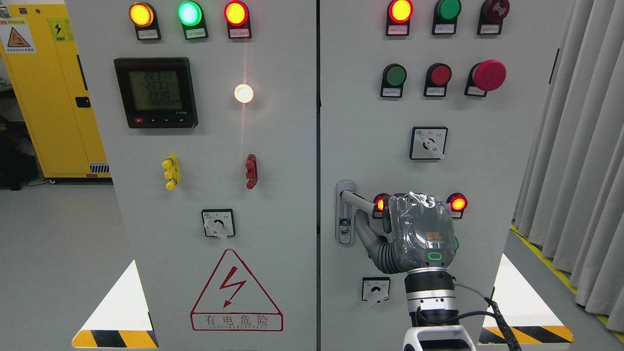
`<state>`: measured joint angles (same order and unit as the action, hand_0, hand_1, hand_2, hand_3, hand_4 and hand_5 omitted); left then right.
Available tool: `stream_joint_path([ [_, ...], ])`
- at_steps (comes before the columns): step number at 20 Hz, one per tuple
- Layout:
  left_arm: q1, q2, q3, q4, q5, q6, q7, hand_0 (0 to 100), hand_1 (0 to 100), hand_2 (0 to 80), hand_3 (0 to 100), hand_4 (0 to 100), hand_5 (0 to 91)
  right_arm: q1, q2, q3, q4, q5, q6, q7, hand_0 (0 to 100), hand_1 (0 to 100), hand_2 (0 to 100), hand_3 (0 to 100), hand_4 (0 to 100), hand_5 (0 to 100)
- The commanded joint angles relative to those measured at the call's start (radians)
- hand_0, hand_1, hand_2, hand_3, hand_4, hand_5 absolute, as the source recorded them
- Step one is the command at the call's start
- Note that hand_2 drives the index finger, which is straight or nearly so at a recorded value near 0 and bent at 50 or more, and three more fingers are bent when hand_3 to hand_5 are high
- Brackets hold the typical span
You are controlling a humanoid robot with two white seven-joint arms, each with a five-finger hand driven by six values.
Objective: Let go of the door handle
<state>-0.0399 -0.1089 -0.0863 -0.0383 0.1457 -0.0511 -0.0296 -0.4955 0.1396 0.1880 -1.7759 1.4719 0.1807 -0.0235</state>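
The grey control cabinet [273, 161] fills the room ahead, its right-hand door [487, 146] crowded with lamps and switches. The door handle [352, 200] sits at that door's left edge, on a tall backplate just beside the seam — the lever sticks out to the right, so an arm coming up from the lower right meets it naturally. The right hand [414, 234] is raised against the door, its wrapped back towards me. Its fingers [375, 246] look curled around the lever's sloping end, seemingly gripping it — though the palm hides the contact. Letting go is not yet done, I'd judge.
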Motion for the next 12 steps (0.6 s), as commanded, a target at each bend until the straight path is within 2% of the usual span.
stream_joint_path([
  [1, 0.000, 0.000, 0.000, 0.000, 0.000, 0.000, 0.000, 12, 56, 0.0, 0, 0, 0.0, -0.005, -0.002, -0.002, 0.000, -0.001, 0.000, -0.001, 49, 36, 94, 100, 100, 100],
  [12, 0.000, 0.000, 0.000, 0.000, 0.000, -0.001, 0.000, 12, 56, 0.0, 0, 0, 0.0, -0.009, -0.002, -0.002, 0.000, -0.001, 0.000, -0.001, 48, 36, 94, 100, 100, 100],
])
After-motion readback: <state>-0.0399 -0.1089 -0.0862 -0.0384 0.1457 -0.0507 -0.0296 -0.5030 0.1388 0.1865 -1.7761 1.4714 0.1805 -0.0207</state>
